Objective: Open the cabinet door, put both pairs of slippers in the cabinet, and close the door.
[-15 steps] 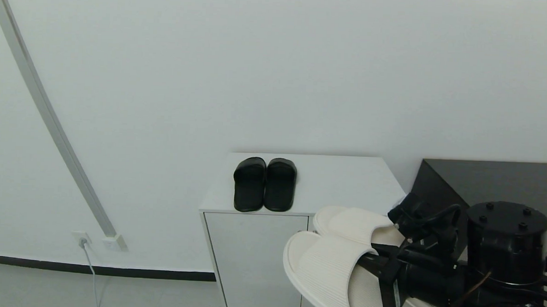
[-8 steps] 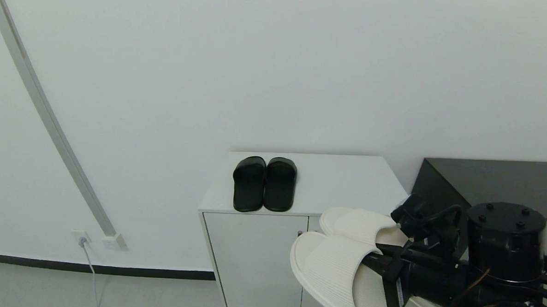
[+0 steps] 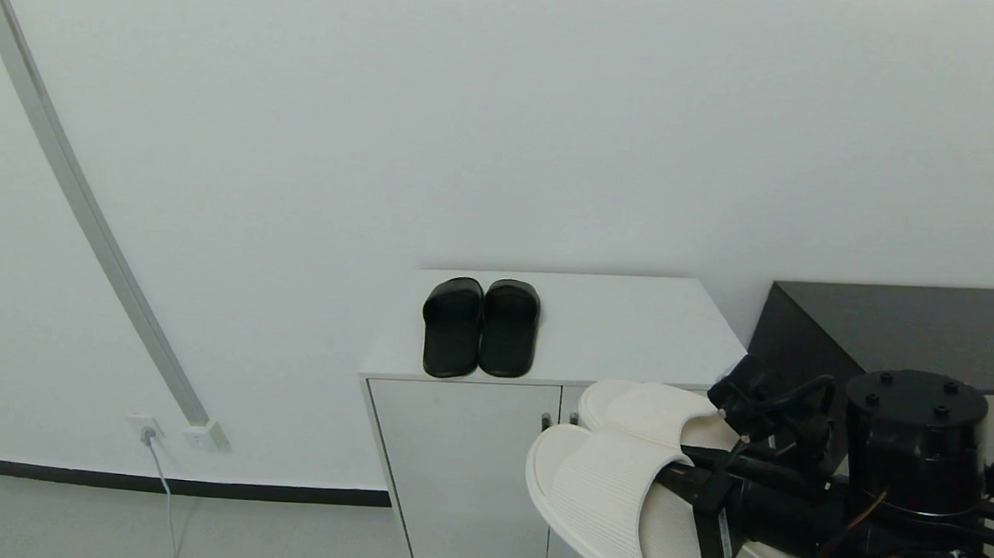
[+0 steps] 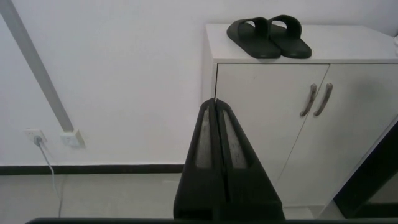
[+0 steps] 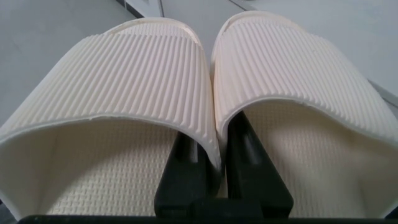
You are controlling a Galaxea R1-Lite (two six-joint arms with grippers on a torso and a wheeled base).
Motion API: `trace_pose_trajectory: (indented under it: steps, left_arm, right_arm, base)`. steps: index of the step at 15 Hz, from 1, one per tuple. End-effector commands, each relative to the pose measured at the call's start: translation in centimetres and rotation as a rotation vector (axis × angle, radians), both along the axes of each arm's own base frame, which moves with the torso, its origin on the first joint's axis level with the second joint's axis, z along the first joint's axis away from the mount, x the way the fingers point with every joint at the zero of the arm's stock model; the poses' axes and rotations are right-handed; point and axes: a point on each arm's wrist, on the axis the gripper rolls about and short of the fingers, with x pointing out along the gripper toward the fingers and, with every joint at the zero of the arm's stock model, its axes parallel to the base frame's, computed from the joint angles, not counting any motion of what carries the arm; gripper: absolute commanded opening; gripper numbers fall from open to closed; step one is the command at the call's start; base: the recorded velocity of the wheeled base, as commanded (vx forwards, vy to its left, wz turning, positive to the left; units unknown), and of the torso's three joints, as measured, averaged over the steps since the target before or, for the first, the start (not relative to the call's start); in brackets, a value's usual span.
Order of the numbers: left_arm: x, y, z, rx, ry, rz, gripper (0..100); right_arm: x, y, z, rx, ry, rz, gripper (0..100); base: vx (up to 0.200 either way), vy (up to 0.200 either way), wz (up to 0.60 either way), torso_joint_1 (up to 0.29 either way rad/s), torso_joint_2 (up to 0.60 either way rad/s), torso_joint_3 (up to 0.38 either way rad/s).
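While my right gripper [image 3: 692,470] clamps the white slippers [image 3: 610,481] at the lower right of the head view, the cabinet [image 3: 455,462] has its doors shut.
My right fingers [image 5: 186,155] sit one inside each slipper and pinch the two touching inner walls between them; the toes overlap the cabinet front by its handles [image 4: 323,99]. My left gripper [image 4: 216,107] has its fingers pressed together, holding nothing. The black slippers [image 3: 480,327] lie side by side on the cabinet top, left of its middle, near the front edge, at frame centre.
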Motion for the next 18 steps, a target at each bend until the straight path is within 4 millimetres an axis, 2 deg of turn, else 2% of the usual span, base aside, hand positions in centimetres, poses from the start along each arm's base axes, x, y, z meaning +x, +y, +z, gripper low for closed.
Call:
trace_pose_trajectory:
  steps: [1, 2, 9, 18]
  left_arm:
    - [0.01, 0.00, 0.00, -0.001, 0.001, 0.000, 0]
    - [0.01, 0.00, 0.00, -0.001, 0.001, -0.002, 100]
    - [0.01, 0.00, 0.00, 0.001, 0.001, 0.000, 100]
    - [0.01, 0.00, 0.00, 0.001, 0.001, 0.000, 100]
  right_arm:
    - [0.02, 0.05, -0.10, -0.003, 0.003, 0.001, 0]
    - [0.02, 0.04, -0.17, -0.005, 0.005, 0.001, 0]
    - [-0.06, -0.04, -0.42, -0.013, 0.010, -0.003, 0]
    - [-0.12, -0.10, -0.60, -0.020, 0.014, -0.004, 0]
  base:
    - [0.000, 0.000, 0.00, -0.144, 0.36, 0.193]
    - [0.000, 0.000, 0.00, -0.163, 0.36, 0.188]
    - [0.000, 0.000, 0.00, -0.168, 0.39, 0.218]
    - [0.000, 0.000, 0.00, -0.216, 0.54, 0.313]
